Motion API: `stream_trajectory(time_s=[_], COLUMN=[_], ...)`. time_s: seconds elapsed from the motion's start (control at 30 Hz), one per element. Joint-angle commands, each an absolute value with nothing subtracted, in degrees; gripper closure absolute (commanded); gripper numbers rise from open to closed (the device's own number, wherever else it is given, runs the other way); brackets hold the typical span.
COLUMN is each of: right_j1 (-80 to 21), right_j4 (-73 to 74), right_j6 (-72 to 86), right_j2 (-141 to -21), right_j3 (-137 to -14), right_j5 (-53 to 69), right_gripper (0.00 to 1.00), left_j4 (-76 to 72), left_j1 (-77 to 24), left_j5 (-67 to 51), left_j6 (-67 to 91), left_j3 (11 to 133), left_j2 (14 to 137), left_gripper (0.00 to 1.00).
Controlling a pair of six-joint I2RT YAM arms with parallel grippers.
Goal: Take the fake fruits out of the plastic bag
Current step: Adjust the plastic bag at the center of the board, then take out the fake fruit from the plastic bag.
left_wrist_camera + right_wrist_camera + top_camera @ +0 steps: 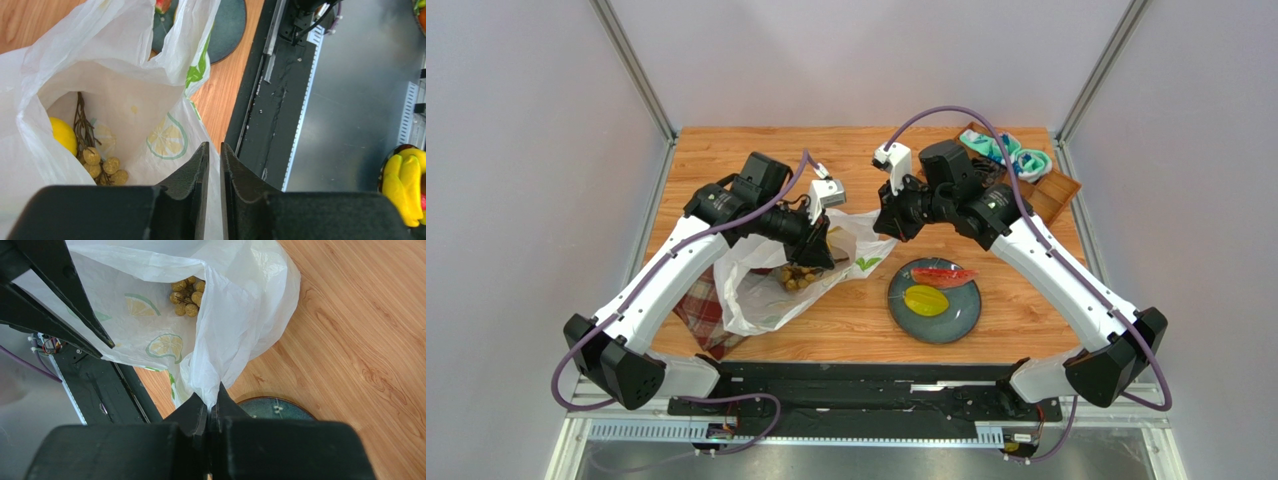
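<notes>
The white plastic bag (761, 290) lies open left of centre, held up by my right gripper. My left gripper (823, 252) is nearly shut over the bag, with nothing between its fingers in the left wrist view (213, 150). My right gripper (883, 226) is shut on the bag's right edge (212, 399). Inside the bag (125, 95) lie a brown grape bunch (104, 164) and a yellow mango (63, 135). The grapes also show in the top view (798, 278) and the right wrist view (187, 292). A watermelon slice (943, 273) and a starfruit (925, 300) lie on a dark plate (961, 318).
A red plaid cloth (698, 318) lies under the bag's left side. Teal rolled socks (1011, 155) rest on a brown tray (1051, 195) at the back right. A bowl of yellow fruit (407, 182) sits below table level. The black base rail (866, 385) runs along the near edge.
</notes>
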State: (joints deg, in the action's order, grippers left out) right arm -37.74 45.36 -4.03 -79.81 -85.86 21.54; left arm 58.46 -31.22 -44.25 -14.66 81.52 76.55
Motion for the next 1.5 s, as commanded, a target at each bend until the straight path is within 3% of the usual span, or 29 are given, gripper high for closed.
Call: stream_trajectory(time_s=[0.0,0.1,0.17,0.23,0.27,0.37,0.43,0.5,0.6,0.63,0.83,1.23,1.47], right_j1=[-37.8,-37.8,-37.8,-37.8,-37.8,-37.7,-37.8,-37.8,-37.8,-37.7,-37.7,-37.8,-37.9], right_j4=[42.5,43.4,43.9,44.0,44.1,44.0,44.2,44.6,45.2,45.2,45.2,45.4,45.8], right_j6=[-2.5,-3.6,-4.0,-4.3,-4.3,-5.4,-6.1,-6.9,-7.5,-7.5,-7.5,-7.6,-7.4], right_j2=[-76.9,-76.0,-74.8,-73.9,-73.3,-72.3,-72.0,-71.8,-71.7,-71.6,-72.3,-74.1,-74.6], right_j3=[-86.0,-84.9,-83.2,-82.2,-81.4,-80.3,-79.9,-79.9,-79.7,-79.6,-79.2,-79.7,-79.5], right_j5=[21.1,22.0,21.9,22.0,22.1,22.0,21.6,21.7,21.6,21.6,21.6,21.4,21.4], right_gripper=[1.00,1.00,1.00,1.00,1.00,1.00,1.00,1.00,1.00,1.00,1.00,1.00,1.00], left_j4=[54.8,50.9,47.1,44.7,44.1,41.5,39.4,38.5,37.9,36.4,28.1,22.5,23.5], left_j1=[-31.8,-31.7,-31.6,-31.6,-31.5,-30.8,-29.3,-28.3,-27.6,-27.4,-27.4,-27.2,-27.2], left_j5=[-38.8,-27.9,-22.8,-17.1,-14.7,-8.5,-7.5,-8.7,-11.1,-13.1,-12.8,-22.4,-23.9], left_j6=[-15.6,-10.3,-7.4,-4.1,-2.3,-0.4,-0.3,2.0,1.8,1.3,0.1,-5.7,-7.2], left_j3=[76.3,72.2,70.8,70.4,70.7,72.1,73.3,75.1,77.6,77.7,77.3,79.9,84.0], left_j2=[76.8,77.5,77.6,79.4,80.2,83.7,86.0,89.1,93.0,93.6,95.9,101.3,105.1], left_gripper=[0.84,0.97,0.97,0.87,0.69,0.45,0.37,0.18,0.17,0.10,0.11,0.35,0.35])
